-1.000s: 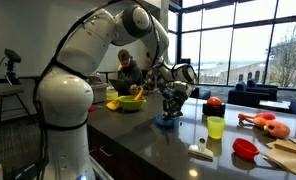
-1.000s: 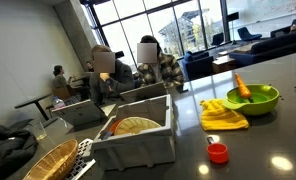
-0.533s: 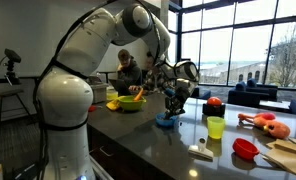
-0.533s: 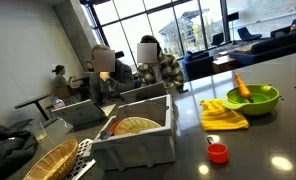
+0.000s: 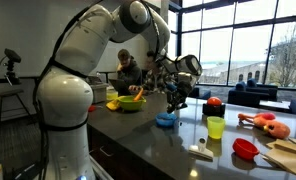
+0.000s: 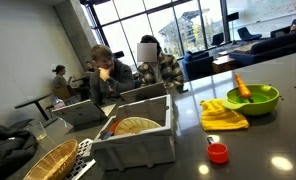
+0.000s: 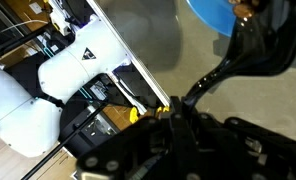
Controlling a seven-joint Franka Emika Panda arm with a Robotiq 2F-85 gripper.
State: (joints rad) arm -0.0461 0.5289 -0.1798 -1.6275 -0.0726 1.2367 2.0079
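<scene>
My gripper (image 5: 175, 100) hangs over the dark counter (image 5: 148, 140), just above a blue bowl (image 5: 166, 120) and slightly to its right. Its jaws are shut on a thin black curved utensil (image 7: 226, 68). In the wrist view the utensil runs from the gripper (image 7: 173, 112) up toward the blue bowl (image 7: 213, 15) at the top edge. The utensil's far end is cut off by the frame, next to something orange. The gripper does not appear in the exterior view facing the windows and seated people.
On the counter stand a green bowl (image 5: 129, 103) holding a carrot, a yellow-green cup (image 5: 216, 127), a red bowl (image 5: 246, 148), a red push button (image 5: 214, 102), an orange toy (image 5: 265, 124) and a white brush (image 5: 200, 151). A grey bin (image 6: 138, 140), yellow cloth (image 6: 223, 116) and small red cup (image 6: 218, 152) sit elsewhere.
The gripper has risen a little and shifted slightly right, away from the blue bowl, with the black utensil still in it. The bowl has stayed put.
</scene>
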